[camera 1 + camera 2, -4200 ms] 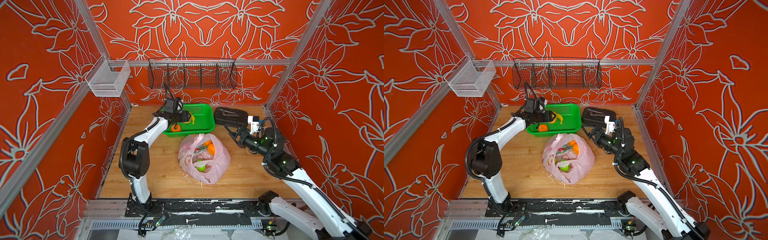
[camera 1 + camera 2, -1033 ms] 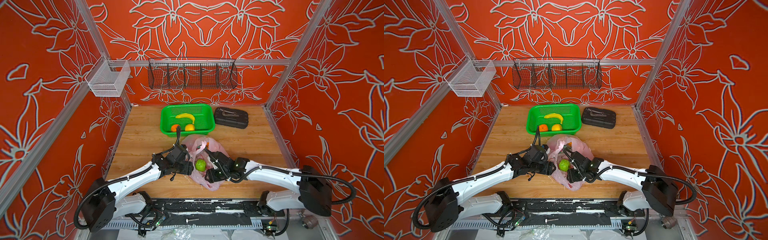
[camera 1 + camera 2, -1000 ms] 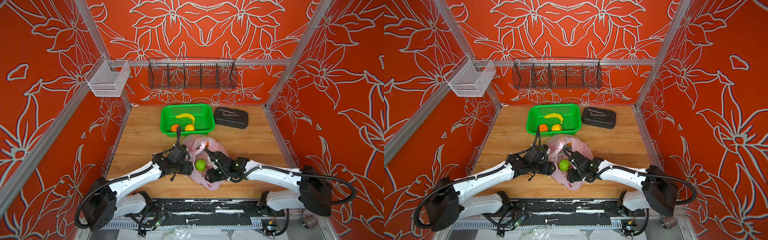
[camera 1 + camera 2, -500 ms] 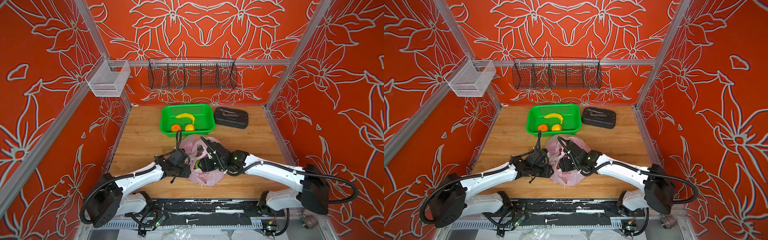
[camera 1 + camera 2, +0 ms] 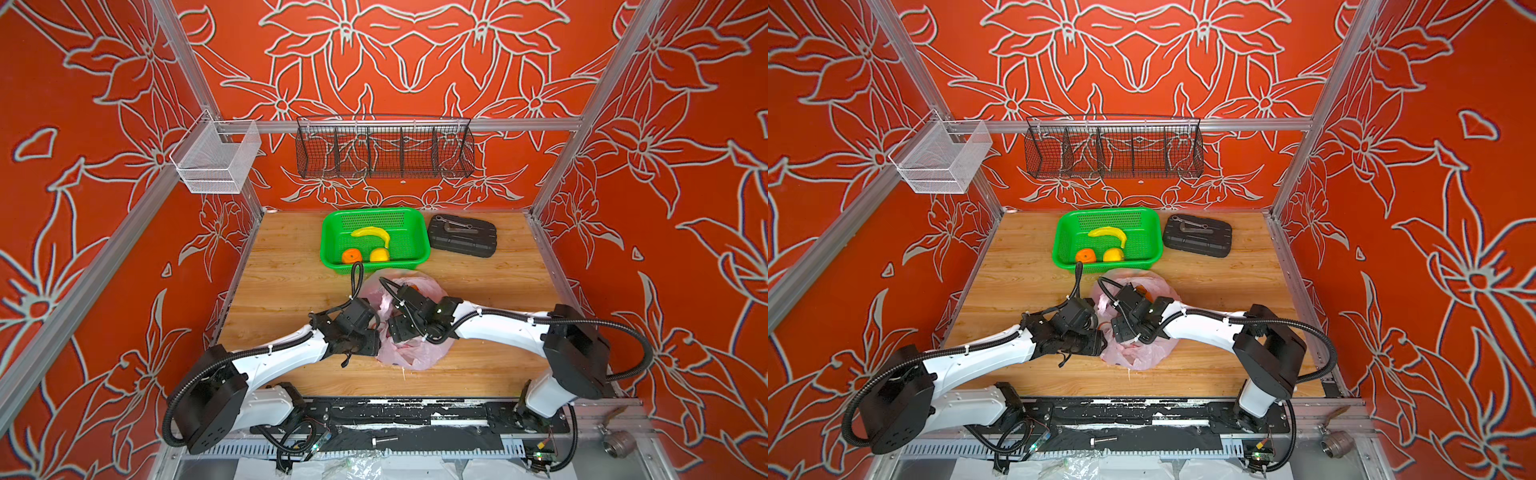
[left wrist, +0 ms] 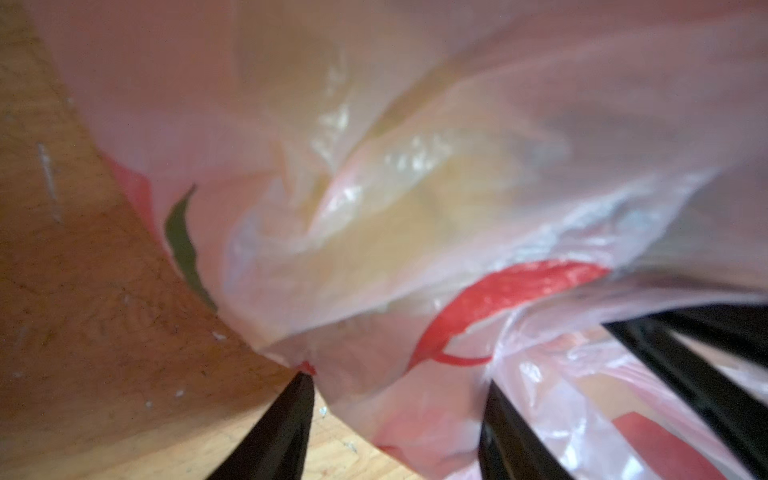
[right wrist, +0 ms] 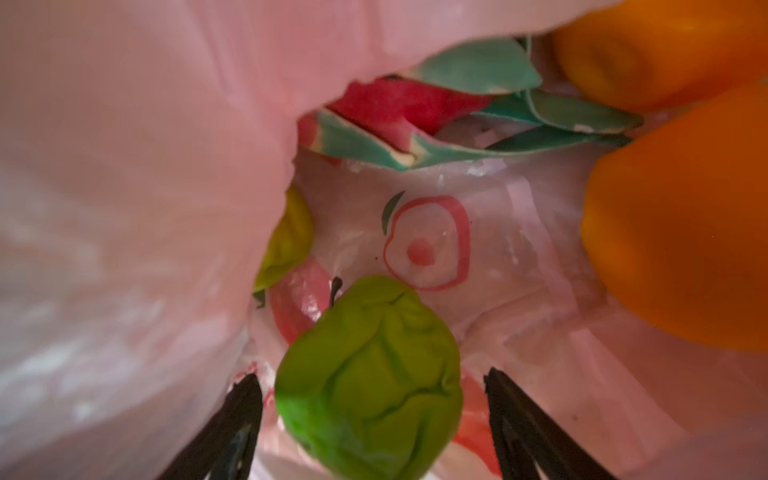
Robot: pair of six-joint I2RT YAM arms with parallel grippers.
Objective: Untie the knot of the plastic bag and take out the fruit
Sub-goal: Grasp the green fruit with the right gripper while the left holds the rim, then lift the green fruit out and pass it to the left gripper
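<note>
The pink plastic bag (image 5: 415, 353) (image 5: 1138, 357) lies slack near the table's front, its mouth open; the knot does not show. My right gripper (image 5: 395, 328) (image 5: 1121, 328) reaches into the mouth. In the right wrist view the right gripper (image 7: 370, 374) is open around a green fruit (image 7: 370, 407), with gaps on both sides. Deeper in lie a yellow-green fruit (image 7: 289, 241), a dragon fruit (image 7: 399, 104) and two oranges (image 7: 681, 216). My left gripper (image 5: 376, 336) (image 6: 397, 380) is at the bag's left edge, open, with loose bag film (image 6: 374, 232) between its fingers.
A green basket (image 5: 374, 214) behind the bag holds a banana (image 5: 372, 233), an orange (image 5: 351, 256) and a yellow fruit (image 5: 379, 254). A black case (image 5: 463, 235) lies to its right. A black wire rack (image 5: 384, 147) and a white mesh bin (image 5: 216, 160) hang on the walls.
A second ago the green fruit showed at the bag's mouth between both grippers. The right gripper has since moved farther over the bag, covering it, and its jaws have widened.
</note>
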